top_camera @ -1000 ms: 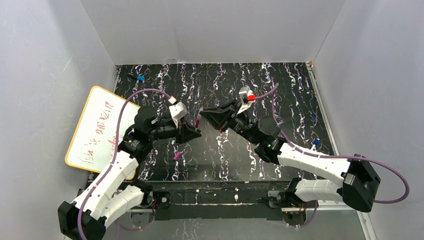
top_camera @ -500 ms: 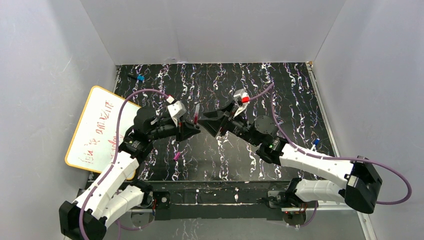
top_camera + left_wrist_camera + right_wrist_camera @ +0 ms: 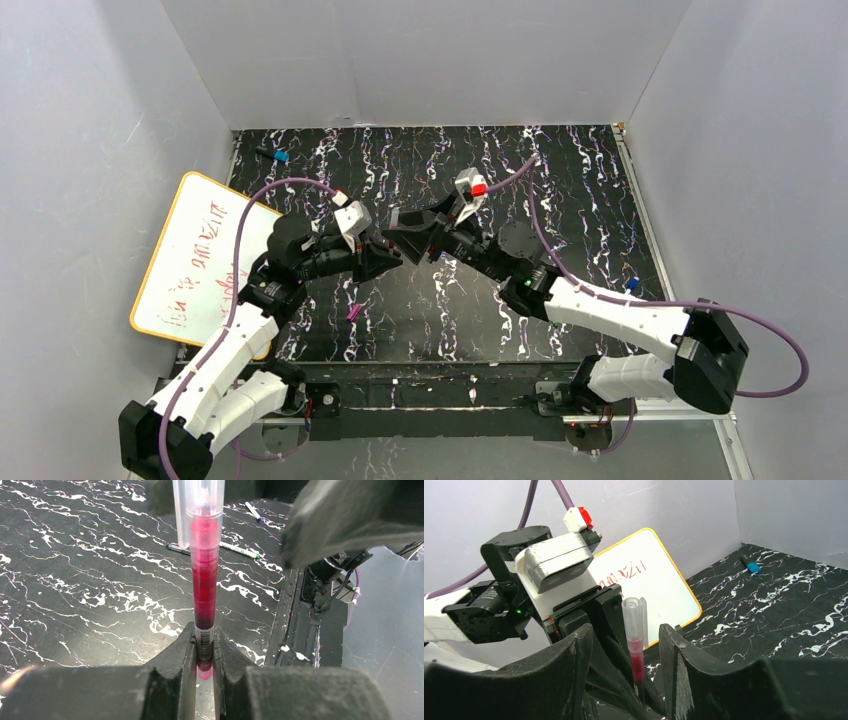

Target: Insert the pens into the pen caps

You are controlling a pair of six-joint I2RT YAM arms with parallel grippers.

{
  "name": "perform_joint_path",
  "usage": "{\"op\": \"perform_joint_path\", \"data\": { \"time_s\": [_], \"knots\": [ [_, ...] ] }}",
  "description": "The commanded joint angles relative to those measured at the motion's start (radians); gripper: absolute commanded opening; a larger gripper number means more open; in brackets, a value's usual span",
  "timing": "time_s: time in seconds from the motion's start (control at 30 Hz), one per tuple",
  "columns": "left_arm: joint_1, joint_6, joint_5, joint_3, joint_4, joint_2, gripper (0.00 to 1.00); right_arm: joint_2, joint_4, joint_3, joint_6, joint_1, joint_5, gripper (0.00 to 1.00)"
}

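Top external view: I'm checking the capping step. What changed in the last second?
The right gripper slid left toward the left gripper and opened; its jaws now flank the clear cap sitting on the magenta pen. The left gripper stayed shut on the pen. The loose magenta cap and whiteboard did not move.

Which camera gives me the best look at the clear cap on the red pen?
Left wrist: the clear cap is close up at the frame's top, sleeved over the red pen that the left hand pinches. Right wrist shows it smaller, between the right hand's open fingers. Top external barely shows it between the hands.
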State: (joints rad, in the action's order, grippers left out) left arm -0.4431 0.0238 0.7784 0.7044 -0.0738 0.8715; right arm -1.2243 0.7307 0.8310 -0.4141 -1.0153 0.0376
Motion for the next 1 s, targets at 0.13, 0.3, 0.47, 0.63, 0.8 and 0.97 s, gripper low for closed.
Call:
{"op": "perform_joint_path", "data": {
  "time_s": [0.13,0.3,0.47,0.63,0.8,0.97],
  "knots": [
    [-0.013,0.017,0.031,-0.011,-0.024,-0.012,0.00,-0.082,0.100,0.096,0.020,-0.003,0.029,0.58],
    [-0.016,0.019,0.028,-0.014,-0.024,-0.018,0.00,-0.104,0.107,0.112,0.024,-0.003,0.030,0.56],
    [-0.017,0.021,0.024,-0.016,-0.024,-0.020,0.00,-0.103,0.108,0.115,0.031,-0.002,0.029,0.55],
    [-0.019,0.022,0.022,-0.016,-0.024,-0.018,0.00,-0.099,0.105,0.117,0.036,-0.002,0.029,0.37],
    [-0.020,0.024,0.021,-0.017,-0.024,-0.016,0.00,-0.097,0.097,0.121,0.032,-0.002,0.027,0.01],
    [-0.020,0.022,0.021,-0.016,-0.025,-0.016,0.00,-0.098,0.097,0.116,0.032,-0.002,0.033,0.01]
  ]
}}
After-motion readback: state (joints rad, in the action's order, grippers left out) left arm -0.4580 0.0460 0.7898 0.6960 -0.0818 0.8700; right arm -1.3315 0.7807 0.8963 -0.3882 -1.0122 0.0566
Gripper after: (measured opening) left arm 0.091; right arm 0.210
